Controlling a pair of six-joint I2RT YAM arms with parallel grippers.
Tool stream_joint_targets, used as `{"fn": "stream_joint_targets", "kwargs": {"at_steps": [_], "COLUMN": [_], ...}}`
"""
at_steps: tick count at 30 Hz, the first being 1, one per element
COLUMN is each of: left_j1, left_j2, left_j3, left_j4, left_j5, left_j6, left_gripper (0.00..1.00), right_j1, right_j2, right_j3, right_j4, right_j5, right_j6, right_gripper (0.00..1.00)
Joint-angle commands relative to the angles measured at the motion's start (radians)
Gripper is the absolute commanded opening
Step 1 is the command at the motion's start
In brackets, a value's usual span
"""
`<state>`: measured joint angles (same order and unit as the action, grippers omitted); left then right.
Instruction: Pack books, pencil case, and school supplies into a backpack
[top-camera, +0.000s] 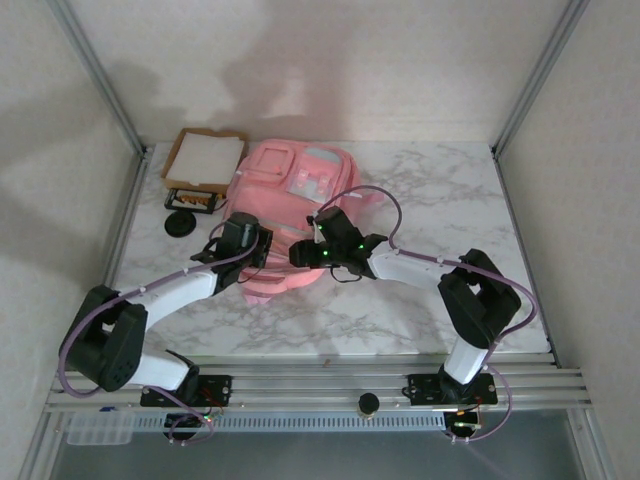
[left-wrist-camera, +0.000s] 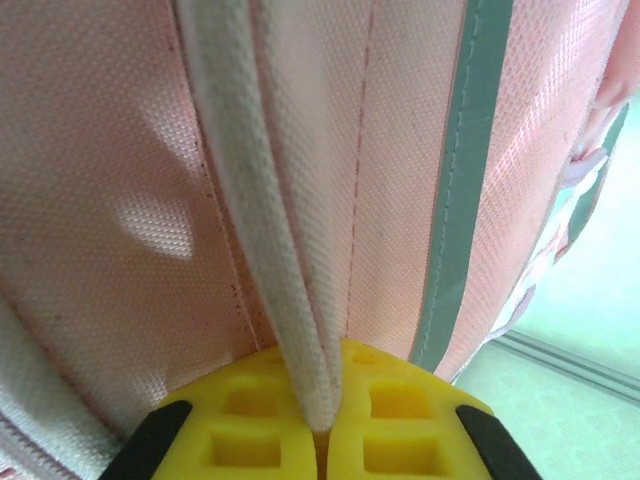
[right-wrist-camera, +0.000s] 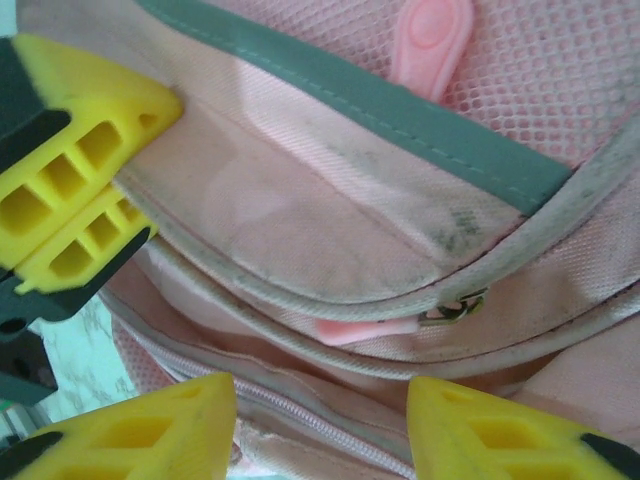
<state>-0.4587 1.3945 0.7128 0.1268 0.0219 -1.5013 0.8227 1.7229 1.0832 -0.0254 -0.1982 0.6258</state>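
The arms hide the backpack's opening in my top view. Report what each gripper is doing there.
Observer: The left gripper is shut on a pale piped edge of the backpack.
Operator: Now the right one.
Observer: The right gripper is open, holding nothing, over a zip.
Operator: Locate the pull.
Observer: A pink pull lies just ahead of that gripper.

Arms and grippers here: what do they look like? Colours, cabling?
The left arm and right arm have white links, black joints and a looping lilac cable each; green lights near the right wrist. Fingers are yellow, with rectangular cut-outs and black edges.
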Motion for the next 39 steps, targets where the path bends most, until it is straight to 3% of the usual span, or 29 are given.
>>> {"fn": "stream_joint_targets", "kwargs": {"at_steps": [1,10,13,21,26,33,39], "left_j1": [-0.016,-0.023,-0.023,-0.024,-0.024,-0.026,-0.027], "left_j2": [-0.041,-0.042,-0.042,-0.041,-0.043,-0.047,-0.055], "left_j3": [0.055,0.068,0.071,0.079,0.088,0.093,0.108], "left_j4": [0.053,0.039,0.039,0.027,0.023,0.014,-0.034], "left_j5": [0.004,-0.007,-0.010,-0.010,-0.011,-0.016,-0.023], "left_j6": [-0.025,-0.010,-0.008,-0.007,-0.006,-0.003,0.024], "left_gripper": [0.00,0.00,0.00,0.00,0.00,0.00,0.00], "right_j1": [0.004,0.011,0.021,0.020,0.010,0.006,-0.014], "right_j2": [0.020,0.092,0.113,0.037,0.012,0.022,-0.025], "right_j3": [0.033,0.060,0.075,-0.039,-0.044,-0.047,-0.059], "right_j4": [0.039,0.083,0.045,0.063,0.053,0.082,0.017], "right_j5": [0.039,0.113,0.169,0.335,0.343,0.299,0.361], "right_j6": [0.064,0.155,0.169,0.203,0.177,0.167,0.112], "right_gripper": [0.48,0.45,0.39,0.37,0.34,0.18,0.11]}}
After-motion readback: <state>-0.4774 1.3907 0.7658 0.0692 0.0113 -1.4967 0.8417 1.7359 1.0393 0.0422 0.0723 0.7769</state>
